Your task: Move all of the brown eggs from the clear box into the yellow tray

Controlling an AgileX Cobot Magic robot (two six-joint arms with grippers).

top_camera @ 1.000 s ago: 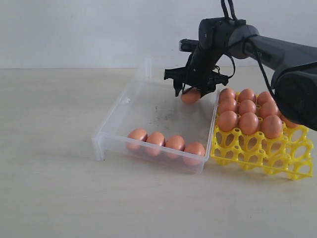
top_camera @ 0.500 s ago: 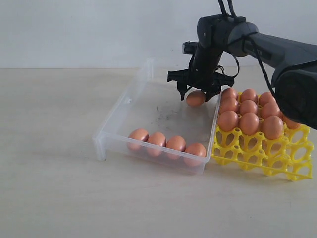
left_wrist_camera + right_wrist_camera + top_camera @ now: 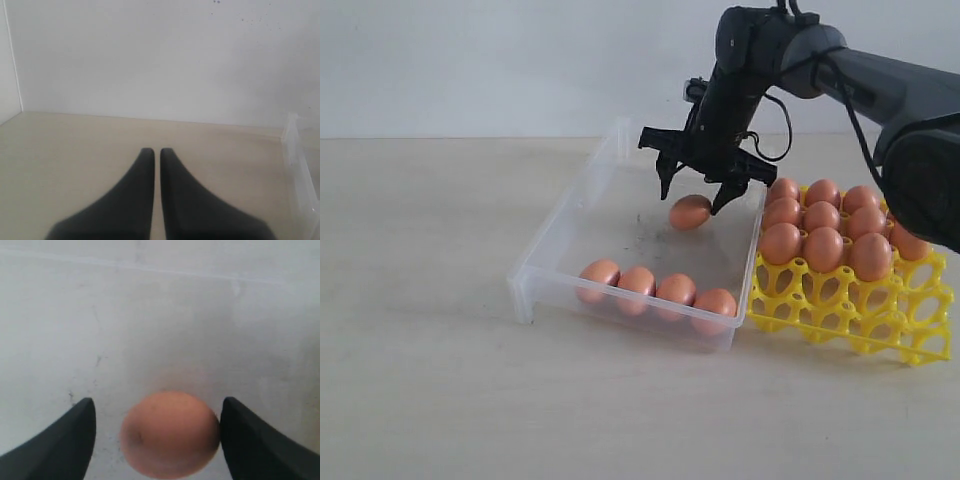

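My right gripper [image 3: 693, 198] [image 3: 158, 405] hangs open over the far side of the clear box [image 3: 545, 255]. One brown egg [image 3: 690, 212] [image 3: 170, 435] lies on the box floor just under it. In the right wrist view the egg sits between the fingers, close to one fingertip [image 3: 235, 415] and well apart from the other. Several more brown eggs [image 3: 655, 285] line the box's near wall. The yellow tray [image 3: 840, 310] stands against the box's right side with several eggs [image 3: 822, 248] in its far cups. My left gripper [image 3: 152, 151] is shut on nothing over bare table, out of the exterior view.
The tray's near cups [image 3: 910, 335] stand bare. A corner of the clear box [image 3: 295, 160] shows at the edge of the left wrist view. A white wall [image 3: 470, 60] rises behind the beige table [image 3: 420, 350].
The right gripper has risen and shifted left. The egg that sat between its fingers now lies lower and further left on the box floor.
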